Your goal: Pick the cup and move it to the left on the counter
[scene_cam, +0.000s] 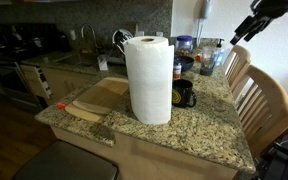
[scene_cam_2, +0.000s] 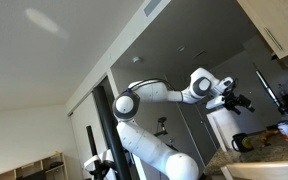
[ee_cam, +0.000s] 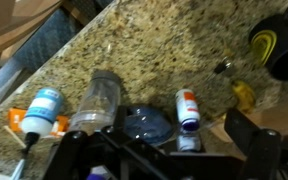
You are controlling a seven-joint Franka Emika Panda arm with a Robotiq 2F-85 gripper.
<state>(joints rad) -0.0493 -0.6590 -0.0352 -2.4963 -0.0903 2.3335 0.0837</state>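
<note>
The cup (ee_cam: 96,100) is a clear grey-tinted tumbler standing on the speckled granite counter (ee_cam: 154,50), seen from above in the wrist view. In an exterior view it stands among small items at the counter's far side (scene_cam: 208,62), behind the black mug (scene_cam: 184,94). My gripper (scene_cam: 246,30) hangs high above that end of the counter, well apart from the cup. It also shows in an exterior view (scene_cam_2: 239,102). In the wrist view its fingers (ee_cam: 159,150) are spread wide with nothing between them.
A large paper towel roll (scene_cam: 149,78) stands mid-counter beside a wooden cutting board (scene_cam: 99,98). Near the cup lie a blue-capped bottle (ee_cam: 44,112), a white and orange bottle (ee_cam: 187,108), a blue lid (ee_cam: 144,125) and a yellow item (ee_cam: 244,95). Wooden chairs (scene_cam: 264,95) flank the counter.
</note>
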